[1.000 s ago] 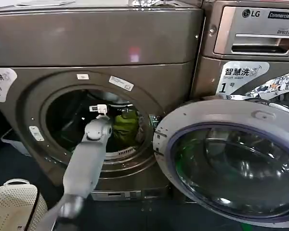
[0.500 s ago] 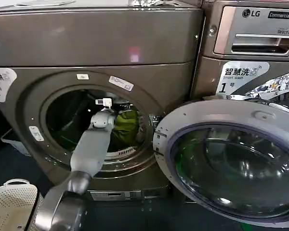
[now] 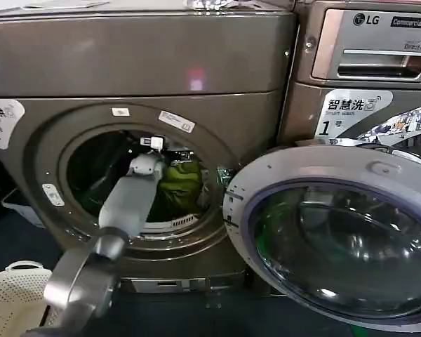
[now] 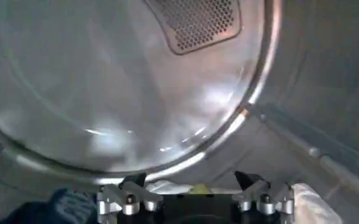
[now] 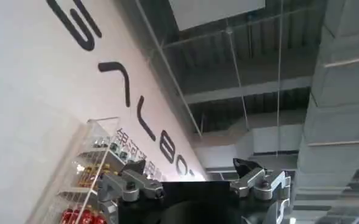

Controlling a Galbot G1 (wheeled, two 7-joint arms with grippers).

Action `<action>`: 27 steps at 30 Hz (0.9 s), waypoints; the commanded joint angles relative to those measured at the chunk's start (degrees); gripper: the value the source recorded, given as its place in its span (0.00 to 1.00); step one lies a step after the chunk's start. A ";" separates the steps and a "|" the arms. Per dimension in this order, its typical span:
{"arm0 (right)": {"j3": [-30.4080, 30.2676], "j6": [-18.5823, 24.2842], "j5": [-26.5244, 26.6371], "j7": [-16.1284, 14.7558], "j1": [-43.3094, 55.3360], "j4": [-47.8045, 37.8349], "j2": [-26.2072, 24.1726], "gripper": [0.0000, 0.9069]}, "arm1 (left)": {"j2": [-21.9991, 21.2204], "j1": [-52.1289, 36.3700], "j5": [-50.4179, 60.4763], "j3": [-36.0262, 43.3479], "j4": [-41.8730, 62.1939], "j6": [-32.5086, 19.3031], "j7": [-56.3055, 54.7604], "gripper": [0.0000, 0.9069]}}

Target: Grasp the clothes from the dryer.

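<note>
The left end effector [image 4: 191, 179] is inside the drum of the dryer [image 3: 140, 63], its two fingers spread wide with nothing between them. Its fingertips [image 4: 133, 181] sit just above the clothes [image 3: 179, 184], close to the drum's curved metal back wall and below the perforated vent panel [image 4: 197, 21] set in that wall. In the left wrist view a white piece [image 4: 310, 204] lies beside one finger, a dark blue piece [image 4: 57, 207] beside the other, and a sliver of lime-green shows between them. From the head view the left arm [image 3: 126, 203] reaches up through the round porthole, and the lime-green garment is heaped in the drum just beyond the wrist, toward the hinge side of the opening. The dryer's round glass door [image 3: 337, 239] stands swung open to the side of the porthole. A white perforated basket [image 3: 14, 298] sits on the floor below the dryer's front corner. The right end effector [image 5: 191, 176] is away from the dryer, pointed up at a ceiling and a lettered wall, its fingers apart and holding nothing
</note>
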 commanded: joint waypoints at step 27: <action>-0.54 0.19 0.39 -0.37 -0.04 0.82 0.10 1.00 | 3.89 -10.50 17.28 27.06 16.67 -16.34 54.16 1.00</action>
